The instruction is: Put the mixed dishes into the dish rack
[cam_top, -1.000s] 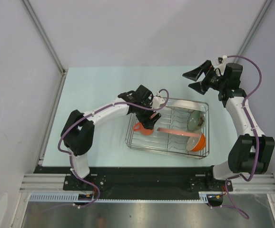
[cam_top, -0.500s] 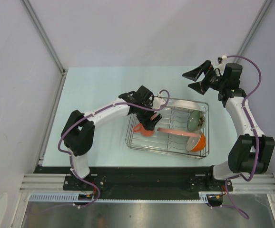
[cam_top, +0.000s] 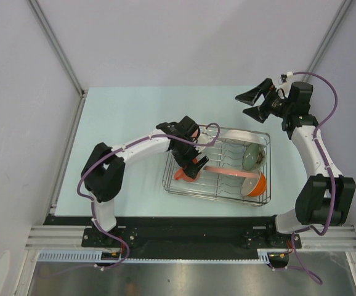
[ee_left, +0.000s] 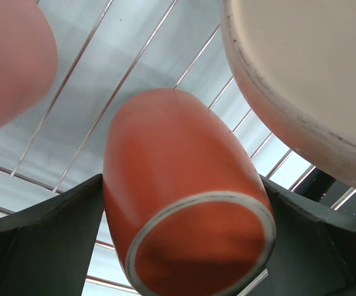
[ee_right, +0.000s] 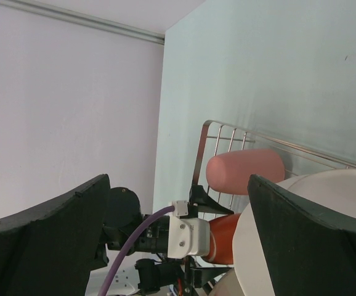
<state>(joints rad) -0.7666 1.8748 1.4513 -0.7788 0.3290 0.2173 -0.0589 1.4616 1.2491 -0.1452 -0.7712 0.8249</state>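
Quick update: the left gripper has dropped a bit lower and nearer into the left end of the dish rack than it was a second ago, taking the orange handled mug down with it. The mug now stands upside down on the rack wires, just beside the pink tumbler and under the rim of the large pink-and-cream plate. The jaws sit close on both sides of the mug, so it's impossible to tell if they're gripping or already letting go.

The right gripper hangs wide open with nothing in it, off past the rack's far right corner.

With the white plate, sage-green bowl and orange bowl already racked, the job looks basically finished once the mug is released.
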